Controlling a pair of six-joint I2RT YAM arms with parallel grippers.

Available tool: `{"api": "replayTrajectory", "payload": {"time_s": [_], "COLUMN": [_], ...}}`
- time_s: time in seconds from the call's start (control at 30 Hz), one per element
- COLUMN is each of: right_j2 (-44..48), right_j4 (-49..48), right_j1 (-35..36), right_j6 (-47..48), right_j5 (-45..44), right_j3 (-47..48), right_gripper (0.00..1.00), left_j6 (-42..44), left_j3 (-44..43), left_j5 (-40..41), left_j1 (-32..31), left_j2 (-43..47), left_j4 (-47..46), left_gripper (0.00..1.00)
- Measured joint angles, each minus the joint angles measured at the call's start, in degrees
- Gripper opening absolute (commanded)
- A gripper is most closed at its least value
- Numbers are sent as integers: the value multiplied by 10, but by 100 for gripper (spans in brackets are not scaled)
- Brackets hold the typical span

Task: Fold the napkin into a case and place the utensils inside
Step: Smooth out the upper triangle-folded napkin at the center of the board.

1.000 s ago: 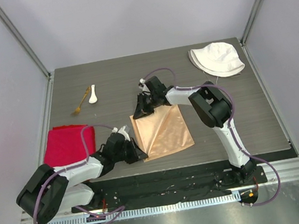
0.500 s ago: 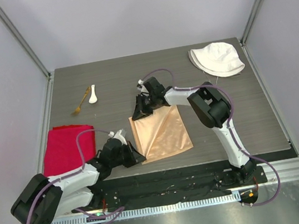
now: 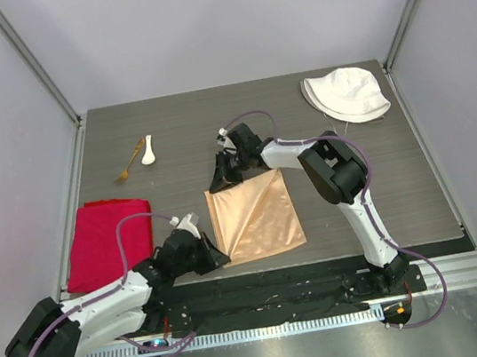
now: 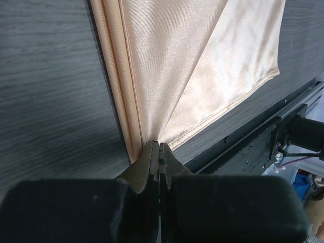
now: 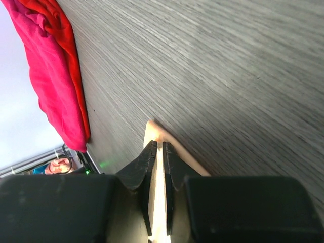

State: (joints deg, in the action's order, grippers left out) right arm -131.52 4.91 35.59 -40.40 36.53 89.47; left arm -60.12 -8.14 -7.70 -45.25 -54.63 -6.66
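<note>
Red cloth (image 3: 104, 239) near-left on table (image 3: 168, 126); white hat (image 3: 347, 95) far-right.

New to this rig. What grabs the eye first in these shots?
The peach napkin at the centre, pinched at its two left corners: the left gripper shut on the near one, the right gripper on the far one. Next, the bright red cloth at the left edge and the white hat at the far right corner. The spoon and fork lie untouched at far left.

The napkin (image 3: 258, 219) is lying at the frame's centre, with the other cloth (image 3: 104, 239) sitting to its left. The spoon (image 3: 147, 151) and fork (image 3: 128, 163) are resting upper left, the hat (image 3: 347, 95) upper right.
</note>
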Motion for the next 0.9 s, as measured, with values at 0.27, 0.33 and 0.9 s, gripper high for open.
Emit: {"api": "replayTrajectory", "payload": {"time_s": [0.27,0.33,0.9], "right_j2": [-5,-5,141], "right_j4": [6,8,113], "right_j1": [0,0,-52], "right_j6": [7,11,70], "right_j5": [-7,-10,-90], "right_j3": [10,13,-34], "right_gripper": [16,16,50], "left_j6": [-30,-31,53], "left_j3": [-4,-5,-230], "left_j5": [39,46,137], "left_j1": [-56,-58,-30], "left_j2": [102,133,37], "left_j4": [135,168,248], "left_gripper": [19,22,13]}}
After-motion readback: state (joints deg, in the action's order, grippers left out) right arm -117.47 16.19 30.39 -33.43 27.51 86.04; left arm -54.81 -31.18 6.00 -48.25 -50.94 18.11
